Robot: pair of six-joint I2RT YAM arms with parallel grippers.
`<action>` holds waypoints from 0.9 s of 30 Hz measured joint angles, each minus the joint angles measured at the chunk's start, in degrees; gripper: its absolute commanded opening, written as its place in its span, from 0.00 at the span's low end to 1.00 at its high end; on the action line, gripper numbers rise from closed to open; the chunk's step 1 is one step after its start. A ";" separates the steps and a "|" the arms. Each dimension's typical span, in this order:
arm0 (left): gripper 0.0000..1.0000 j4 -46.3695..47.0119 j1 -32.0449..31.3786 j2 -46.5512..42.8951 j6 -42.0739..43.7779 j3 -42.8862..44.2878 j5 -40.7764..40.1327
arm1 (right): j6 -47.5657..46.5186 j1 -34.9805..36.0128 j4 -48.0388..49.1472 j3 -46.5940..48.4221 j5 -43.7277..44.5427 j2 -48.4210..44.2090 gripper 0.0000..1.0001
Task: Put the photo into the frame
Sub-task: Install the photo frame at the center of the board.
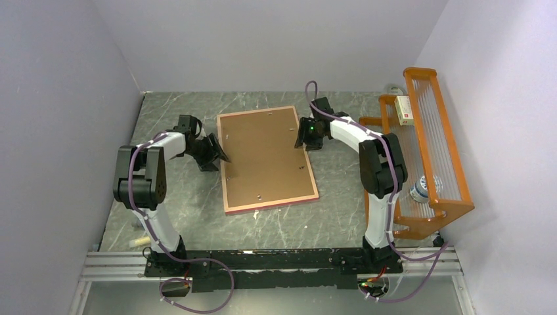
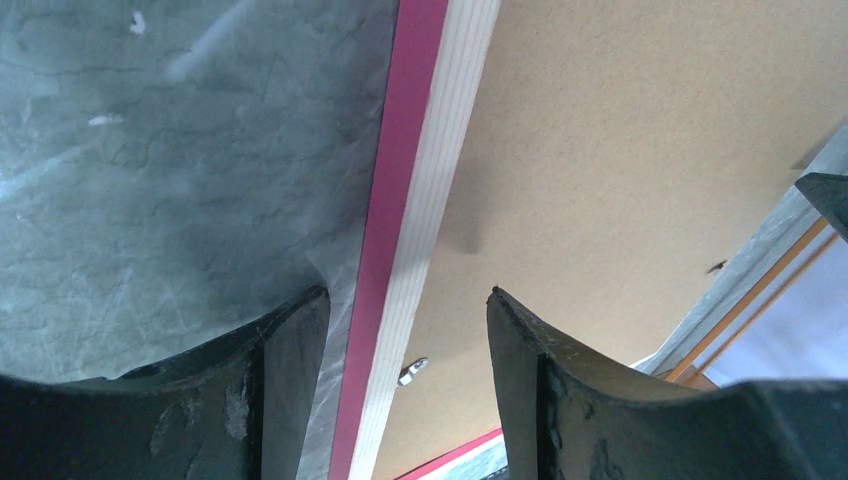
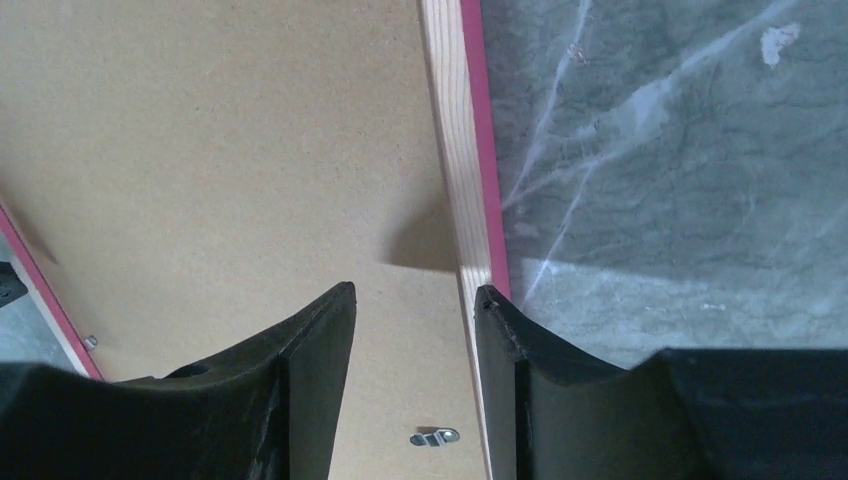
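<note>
The frame (image 1: 272, 205) lies face down in the middle of the table, its pale wood back up and pink showing at its edges. A brown backing board (image 1: 266, 157) fills it. The photo is hidden. My left gripper (image 1: 220, 154) is open at the frame's left edge; in the left wrist view (image 2: 408, 295) it straddles the rim (image 2: 430, 180), one finger over the table, the other over the board (image 2: 600, 170). My right gripper (image 1: 301, 134) is open at the right edge (image 3: 416, 290), one finger over the board (image 3: 220, 150), the other at the rim (image 3: 450, 150).
An orange wire rack (image 1: 427, 151) stands at the right wall, holding a small box (image 1: 404, 109) and a can (image 1: 425, 188). Small metal turn clips sit on the board near each gripper (image 2: 412, 372) (image 3: 434, 437). Walls close the table on three sides.
</note>
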 measured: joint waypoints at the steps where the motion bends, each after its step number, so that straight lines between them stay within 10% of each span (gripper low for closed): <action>1: 0.65 0.04 0.07 0.33 0.02 0.24 0.44 | -0.07 -0.02 0.48 0.00 -0.55 0.15 0.49; 16: 0.65 -0.83 0.76 5.03 1.07 4.52 6.62 | -0.22 -0.24 6.86 -3.43 -11.65 1.18 0.46; 27: 0.62 -2.03 0.74 4.85 1.51 5.01 4.87 | -0.46 -0.26 5.31 -3.74 -5.07 -6.58 0.66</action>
